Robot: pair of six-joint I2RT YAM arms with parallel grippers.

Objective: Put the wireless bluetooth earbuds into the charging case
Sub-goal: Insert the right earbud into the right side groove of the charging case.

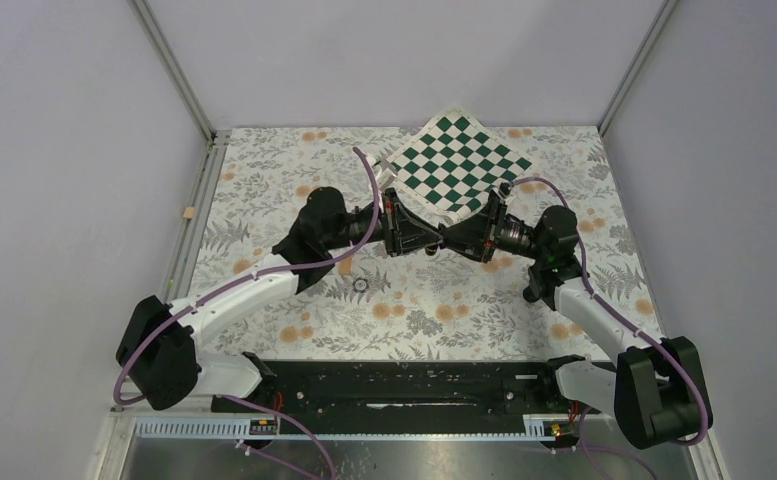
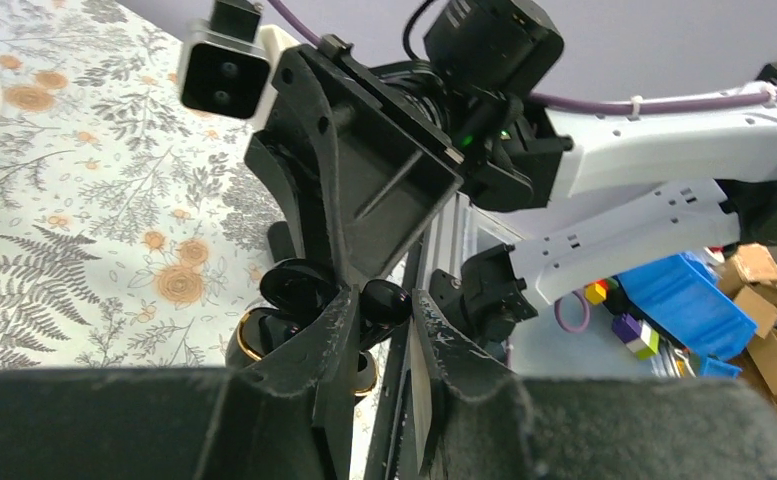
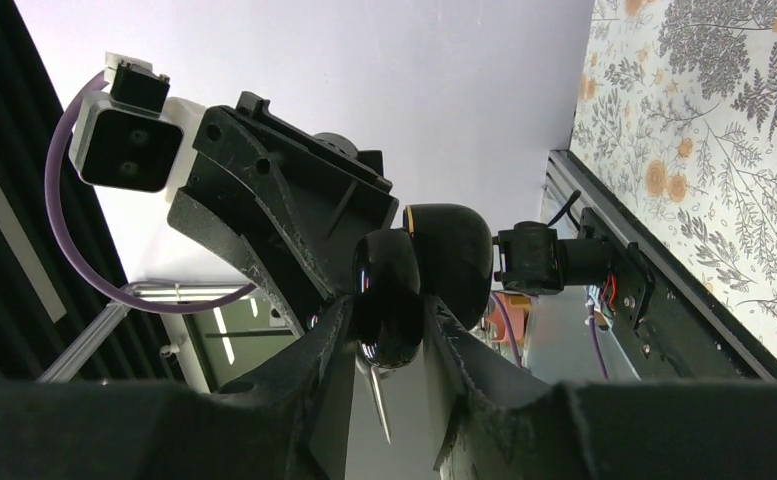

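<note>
from above, the left hand (image 1: 428,243) and right hand (image 1: 452,240) are meeting tip to tip over the desk (image 1: 464,310) — it looks like one is feeding the other. in the left wrist view, the left hand (image 2: 384,330) is pinching tight on one tiny earbud (image 2: 386,302), pointing it at the open charging case (image 2: 299,288). in the right wrist view, the right hand (image 3: 389,340) is squeezing the charging case (image 3: 389,295) — holding it steady in the air.
</note>
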